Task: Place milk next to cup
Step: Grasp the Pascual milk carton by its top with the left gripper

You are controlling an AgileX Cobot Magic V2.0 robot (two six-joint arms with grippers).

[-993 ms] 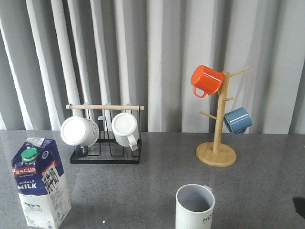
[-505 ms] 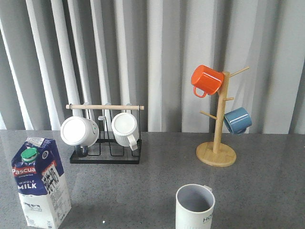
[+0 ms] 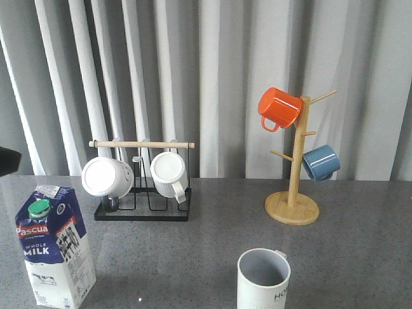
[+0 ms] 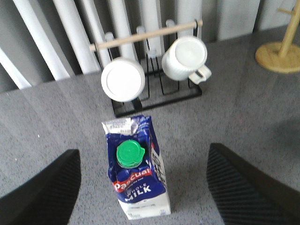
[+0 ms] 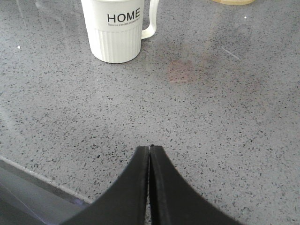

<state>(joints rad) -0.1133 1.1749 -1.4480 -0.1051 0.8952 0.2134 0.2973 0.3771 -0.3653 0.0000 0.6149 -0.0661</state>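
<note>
left gripper: you're hovering it above the milk, fingers spread wide on either side of the carton, nothing touching yet
right gripper: you're keeping it clenched, fingertips pressed together, empty, sitting low over bare table, looking toward the cup
milk: standing upright at the near left of the table, green cap facing up, not gripped, not lifted
cup: standing upright near the front, right of centre, HOME lettering showing in the right wrist view, handle on its right side in the front view
gap: milk and cup are sitting well apart, open table between them
rack: two white mugs hanging, behind the milk, not in your way
mug tree: orange and blue mugs hanging, far right, behind the cup
progress: you're only at the approach, grasp not yet made
left to do: you're closing on the carton, lifting, carrying right, setting it upright just beside the cup, releasing
</note>
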